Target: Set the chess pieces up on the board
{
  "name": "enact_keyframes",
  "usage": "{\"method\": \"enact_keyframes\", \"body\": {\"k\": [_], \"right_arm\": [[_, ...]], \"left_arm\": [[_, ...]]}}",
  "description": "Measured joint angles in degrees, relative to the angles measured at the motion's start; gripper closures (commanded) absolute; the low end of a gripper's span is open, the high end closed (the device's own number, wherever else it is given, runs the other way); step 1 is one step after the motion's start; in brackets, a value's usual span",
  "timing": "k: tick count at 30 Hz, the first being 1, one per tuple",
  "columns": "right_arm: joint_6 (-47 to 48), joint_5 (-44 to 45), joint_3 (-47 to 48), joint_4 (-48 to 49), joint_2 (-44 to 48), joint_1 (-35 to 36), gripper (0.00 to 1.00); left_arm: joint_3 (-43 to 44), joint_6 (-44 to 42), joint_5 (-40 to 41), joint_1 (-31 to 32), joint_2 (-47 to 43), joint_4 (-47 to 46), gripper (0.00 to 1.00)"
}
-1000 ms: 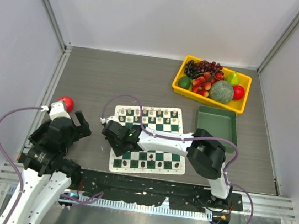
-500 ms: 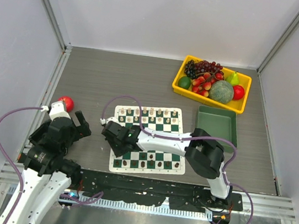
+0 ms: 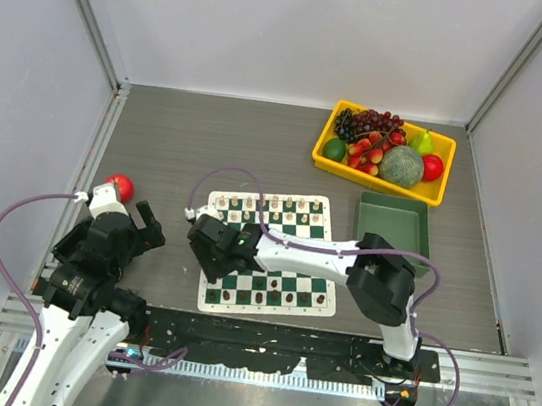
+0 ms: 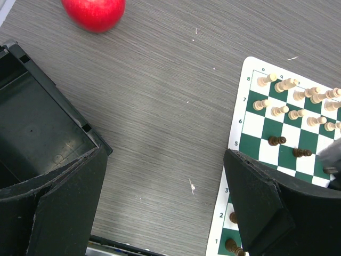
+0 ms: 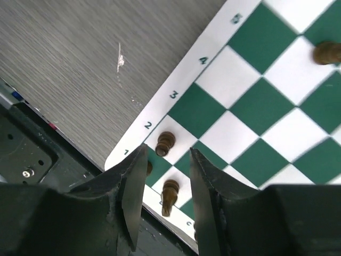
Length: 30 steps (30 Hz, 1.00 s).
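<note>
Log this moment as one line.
left tool: open, beside board | right tool: open, above board's near-left corner | dark piece: on board by its fingertips, not held | setup: unfinished

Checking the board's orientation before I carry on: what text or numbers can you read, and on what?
"5", "4", "3", "2", "1": white border of the board, right wrist view.
"8", "7", "6", "5", "3", "2", "1": same border, left wrist view; "4" is hidden.
Letters along its other edges: too blurred to read.
Nothing else carries text.

Grey wood-grain table — pale walls
</note>
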<state>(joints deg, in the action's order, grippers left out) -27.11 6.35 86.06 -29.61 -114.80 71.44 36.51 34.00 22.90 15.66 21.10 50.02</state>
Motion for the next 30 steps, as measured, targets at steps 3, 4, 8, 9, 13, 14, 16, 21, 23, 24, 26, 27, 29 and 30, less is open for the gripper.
{"method": "enact_keyframes", "body": {"k": [3,4,8,9,13,14,16,21,23,24,26,27,29,30], "right_arm": [[0.0,1.7,-0.8,0.0,3.6,-1.3,0.56],[0.0,2.2,-0.8,0.0,4.5,-1.9,0.55],[-0.1,3.8,-0.8,1.2,7.0,-6.3,0.55],[-0.2,4.1,-0.8,1.4,6.9,-7.1,0.55],[-0.2,4.7,-0.6,1.2,5.4,-10.7,0.55],[-0.1,4.9,-0.3,1.0,4.7,-11.3,0.55],[0.0,5.0,0.8,0.9,2.7,-11.9,0.55],[0.4,5.1,3.9,0.4,-2.1,-12.0,0.54],[0.5,5.1,4.7,0.3,-3.4,-12.2,0.54],[0.6,5.0,5.1,0.2,-4.0,-12.2,0.54],[0.7,5.1,5.9,0.2,-5.0,-12.3,0.55],[0.9,5.1,6.2,0.0,-5.3,-12.5,0.55],[1.0,5.1,6.4,0.0,-5.5,-12.7,0.57],[1.1,5.1,6.5,-0.1,-5.5,-12.8,0.58]], "left_arm": [[0.0,0.0,0.0,0.0,0.0,0.0,0.01],[0.0,0.0,0.0,0.0,0.0,0.0,0.01],[0.0,0.0,0.0,0.0,0.0,0.0,0.01],[0.0,0.0,0.0,0.0,0.0,0.0,0.01],[0.0,0.0,0.0,0.0,0.0,0.0,0.01],[0.0,0.0,0.0,0.0,0.0,0.0,0.01],[0.0,0.0,0.0,0.0,0.0,0.0,0.01],[0.0,0.0,0.0,0.0,0.0,0.0,0.01],[0.0,0.0,0.0,0.0,0.0,0.0,0.01],[0.0,0.0,0.0,0.0,0.0,0.0,0.01],[0.0,0.0,0.0,0.0,0.0,0.0,0.01],[0.0,0.0,0.0,0.0,0.0,0.0,0.01],[0.0,0.0,0.0,0.0,0.0,0.0,0.01],[0.0,0.0,0.0,0.0,0.0,0.0,0.01]]}}
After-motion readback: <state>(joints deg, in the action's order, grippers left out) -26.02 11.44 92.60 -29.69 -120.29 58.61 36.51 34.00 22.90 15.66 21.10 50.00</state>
